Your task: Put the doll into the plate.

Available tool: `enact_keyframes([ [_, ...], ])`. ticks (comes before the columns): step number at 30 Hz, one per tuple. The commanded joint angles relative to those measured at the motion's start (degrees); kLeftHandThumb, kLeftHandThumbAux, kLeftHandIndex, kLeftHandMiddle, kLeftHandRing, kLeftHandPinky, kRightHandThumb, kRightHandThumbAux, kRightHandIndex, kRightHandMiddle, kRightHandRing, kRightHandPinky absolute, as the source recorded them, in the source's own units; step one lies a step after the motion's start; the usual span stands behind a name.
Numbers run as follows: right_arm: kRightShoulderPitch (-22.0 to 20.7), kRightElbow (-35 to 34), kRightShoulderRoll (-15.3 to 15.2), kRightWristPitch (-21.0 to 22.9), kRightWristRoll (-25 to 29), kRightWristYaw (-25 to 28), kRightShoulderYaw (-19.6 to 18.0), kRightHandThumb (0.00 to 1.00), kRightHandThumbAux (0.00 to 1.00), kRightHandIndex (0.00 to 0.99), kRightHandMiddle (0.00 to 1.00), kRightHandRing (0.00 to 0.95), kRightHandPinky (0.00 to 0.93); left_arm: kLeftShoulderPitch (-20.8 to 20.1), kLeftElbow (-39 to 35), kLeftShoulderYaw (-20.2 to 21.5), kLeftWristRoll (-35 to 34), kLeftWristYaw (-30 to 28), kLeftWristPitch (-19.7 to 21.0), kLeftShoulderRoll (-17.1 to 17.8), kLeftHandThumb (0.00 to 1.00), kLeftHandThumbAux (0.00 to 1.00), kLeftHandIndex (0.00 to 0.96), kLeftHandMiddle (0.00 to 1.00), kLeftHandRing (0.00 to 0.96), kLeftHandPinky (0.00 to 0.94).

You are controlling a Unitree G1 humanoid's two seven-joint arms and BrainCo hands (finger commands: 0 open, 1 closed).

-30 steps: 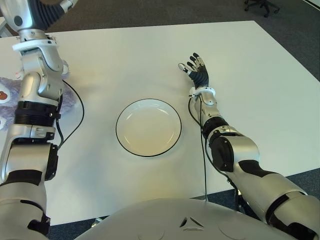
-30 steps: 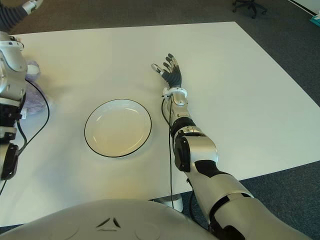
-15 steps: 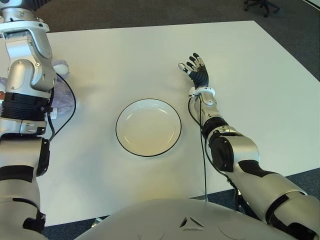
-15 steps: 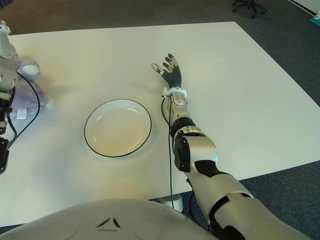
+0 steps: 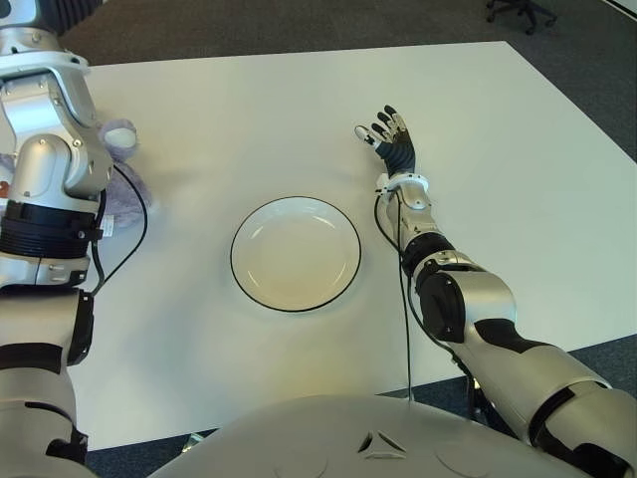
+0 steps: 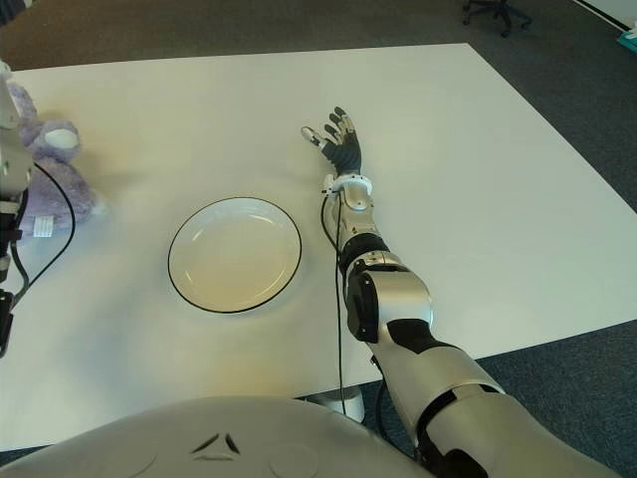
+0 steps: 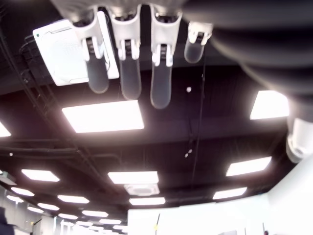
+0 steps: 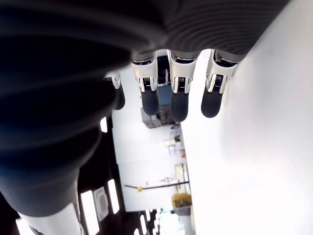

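Both hands, left hand [image 7: 132, 73] and right hand [image 5: 391, 139], splay empty; doll [image 6: 55, 174] lies beside plate [image 5: 296, 253], no legible writing.

- Soft, fuzzy lilac plush on the doll [image 6: 55, 169], with a small white cloth tag.
- Glossy, smooth cream glaze on the plate [image 5: 296, 254], thin dark rim.
- Matt, smooth white table [image 5: 518, 189].
- Black ribbed rubbery skin on the right hand [image 5: 388, 139]; brushed silver metal on the arms.

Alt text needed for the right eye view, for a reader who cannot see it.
An empty white plate sits mid-table, with a purple doll lying near it at the picture's left edge. The right hand shows beyond the plate to its right, fingers spread, holding nothing.
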Motion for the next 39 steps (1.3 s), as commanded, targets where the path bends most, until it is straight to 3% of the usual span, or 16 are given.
enact_keyframes([
  [1,4.86,3.36,0.68,3.53,-0.17,-0.37,-0.07,0.116,0.783,0.059,0.103,0.108,0.134,2.46,-0.81,-0.32,2.26,-1.72,1.51,0.87,0.055,0.436,0.011,0.186,0.204,0.209],
  [17,4.91,3.52,0.23,3.94,-0.34,0.31,0.13,0.070,0.778,0.045,0.087,0.089,0.108,7.27,-3.12,2.38,0.73,-1.57,1.19,0.72,0.123,0.462,0.033,0.211,0.253,0.266],
  [19,4.90,3.53,0.23,4.00,-0.34,0.34,0.15,0.067,0.779,0.045,0.086,0.088,0.108,7.88,-3.54,2.70,0.78,-1.71,1.29,0.75,0.138,0.472,0.037,0.228,0.284,0.350],
  [23,4.92,3.52,0.21,4.05,-0.33,0.28,0.15,0.067,0.781,0.047,0.086,0.089,0.111,9.28,-4.38,3.36,1.20,-1.50,1.20,0.93,0.151,0.470,0.037,0.238,0.305,0.364],
  [24,4.92,3.52,0.21,4.07,-0.33,0.26,0.14,0.069,0.781,0.048,0.088,0.089,0.111,9.79,-4.56,3.63,1.14,-1.12,0.96,1.00,0.173,0.466,0.053,0.319,0.378,0.454],
  [28,4.90,3.54,0.23,4.13,-0.34,0.18,0.14,0.076,0.781,0.049,0.090,0.090,0.112,11.27,-4.65,4.60,0.59,0.37,-0.37,1.23,0.188,0.456,0.070,0.416,0.463,0.531],
  [36,4.91,3.53,0.19,4.20,-0.28,0.45,0.11,0.078,0.775,0.047,0.092,0.092,0.109,14.33,-4.12,6.76,-0.38,1.04,-3.18,2.13,0.145,0.421,0.055,0.397,0.457,0.482],
  [39,4.85,3.52,0.17,4.26,-0.21,0.50,0.06,0.079,0.777,0.048,0.093,0.092,0.109,15.06,-4.24,6.93,-0.03,0.19,-3.24,2.56,0.111,0.397,0.036,0.346,0.420,0.437],
])
